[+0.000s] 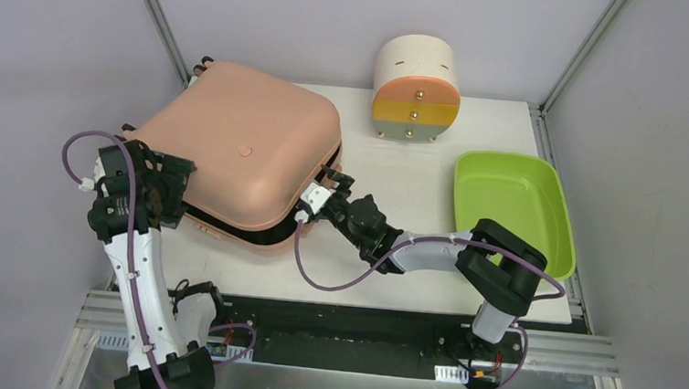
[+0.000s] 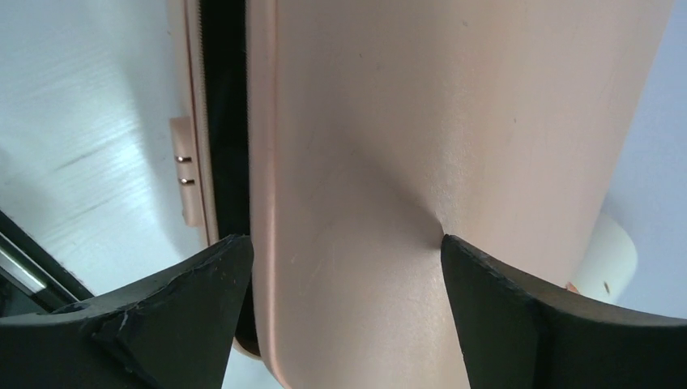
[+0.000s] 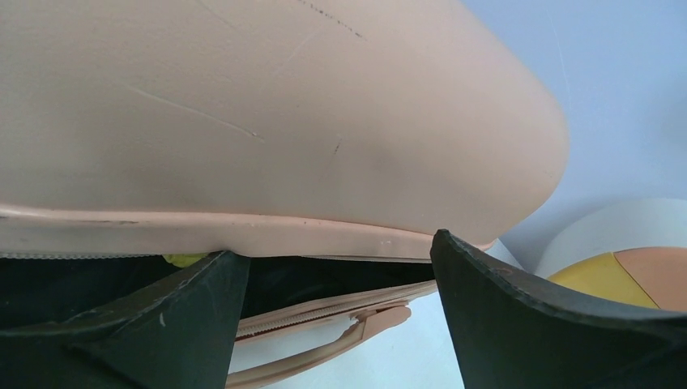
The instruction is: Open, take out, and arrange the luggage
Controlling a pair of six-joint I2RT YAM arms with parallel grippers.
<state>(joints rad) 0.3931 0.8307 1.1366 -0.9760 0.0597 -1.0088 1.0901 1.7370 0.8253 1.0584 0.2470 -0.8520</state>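
Luggage (image 1: 243,151): lying flat on the back-left part of the counter (image 1: 406,176); lid lifted a crack along the near side, black lining showing in the gap.

Left end effector (image 1: 174,196): at the near-left corner of the luggage; released, fingers spread wide. In its own wrist view the lid's rim sits between them, one finger in front of the dark gap and the other against the outer shell. Cannot tell whether either finger actually touches.

Right end effector (image 1: 315,200): at the near-right corner of the luggage; released, fingers wide apart, tips just below the lid's rim, nothing clamped between them.

Top view only: whole layout. Green tray (image 1: 505,197) on the right side of the counter, well apart from the luggage. Round drawer unit (image 1: 417,90) at the back, between the two, with orange, yellow and grey fronts.

Left wrist view only: zip teeth running along the black gap; small pink tab (image 2: 185,170) with two metal pins on the lower shell; bare white counter beside it.

Right wrist view only: pink handle (image 3: 324,352) on the lower shell under the gap; yellow-green scrap (image 3: 185,260) inside the gap, too little showing to name; fine scratches on the lid; edge of the drawer unit at the right.
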